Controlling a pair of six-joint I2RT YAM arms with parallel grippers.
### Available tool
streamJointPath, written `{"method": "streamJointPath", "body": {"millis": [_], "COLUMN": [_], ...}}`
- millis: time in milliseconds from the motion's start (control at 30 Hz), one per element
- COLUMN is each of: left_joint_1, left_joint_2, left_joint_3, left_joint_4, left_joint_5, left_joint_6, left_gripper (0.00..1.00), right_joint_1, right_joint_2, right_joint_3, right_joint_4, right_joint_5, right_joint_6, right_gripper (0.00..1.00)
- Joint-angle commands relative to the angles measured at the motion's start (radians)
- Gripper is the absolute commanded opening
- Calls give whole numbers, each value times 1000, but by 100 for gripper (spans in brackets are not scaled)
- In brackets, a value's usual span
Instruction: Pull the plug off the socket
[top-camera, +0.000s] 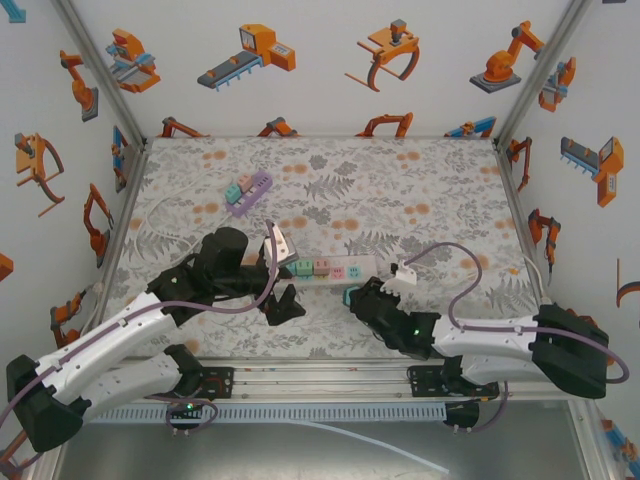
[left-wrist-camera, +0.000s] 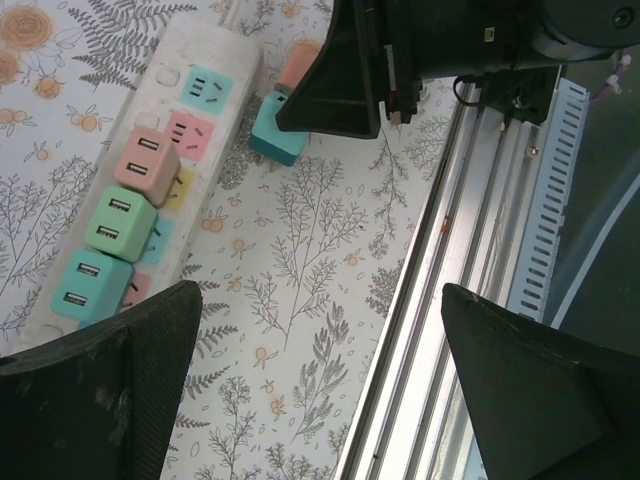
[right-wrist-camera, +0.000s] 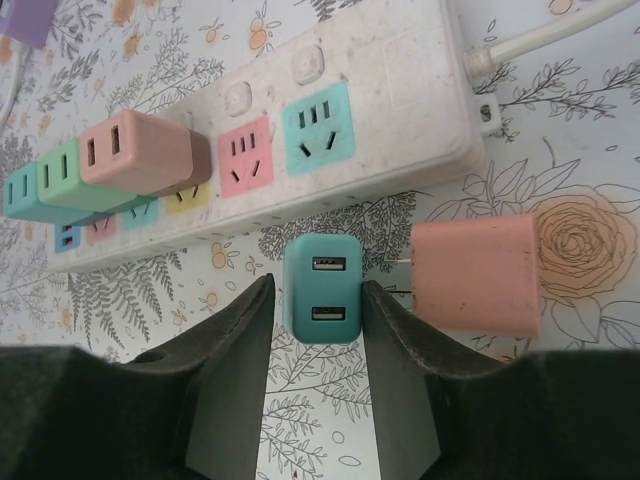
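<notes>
Top camera looks down from behind; both wrist cameras, close, share the power strip (right-wrist-camera: 400, 60)

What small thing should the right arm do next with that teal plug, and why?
Probably open the right end effector and let go. The teal plug pinched between its fingers is already out of the power strip and sits just beside the loose salmon plug, so the pull looks finished for this one.

Socket strip (right-wrist-camera: 420, 60) cable (right-wrist-camera: 540, 35) in frame
</notes>
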Motion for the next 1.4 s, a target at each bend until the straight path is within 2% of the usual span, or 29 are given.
{"method": "streamJointPath", "body": {"millis": [0,133,333,467,567,633,700,767,900,1000,1167,1367], "left_joint_1": [-5,-5,-5,-4,2,9,28,54,131,196,269,325], "left_joint_2": [-13,-16,-32,-44,-44,-45,-53,-60,-84,-93,-65,-25], "left_joint_3": [11,12,2,-19,-18,-18,-24,-34,-74,-98,-121,-147], "left_joint_4": [4,4,5,42,40,30,29,30,53,46,34,47], "left_joint_5": [-22,-56,-159,-257,-367,-422,-463,-486,-540,-565,-600,-572], "left_joint_6": [0,-7,-27,-86,-133,-160,-195,-228,-327,-401,-509,-548], "left_gripper": [97,97,97,97,98,98,98,98,98,98,98,100], "right_joint_1": [6,5,5,4,2,-13,-55,-123,-311,-397,-481,-489], "right_joint_2": [-42,-96,-172,-191,-187,-185,-183,-181,-165,-119,12,210], "right_joint_3": [-13,-12,-7,13,28,39,59,80,125,214,391,611], "right_joint_4": [-49,-90,-59,29,155,231,265,265,242,139,-102,-352], "right_joint_5": [71,96,138,170,166,118,-19,-192,-631,-869,-1165,-1288], "right_joint_6": [-3,-26,-177,-438,-723,-931,-1124,-1239,-1372,-1501,-1709,-1933], "right_gripper": [41,41,40,42,49,53,54,55,55,54,55,55]}}
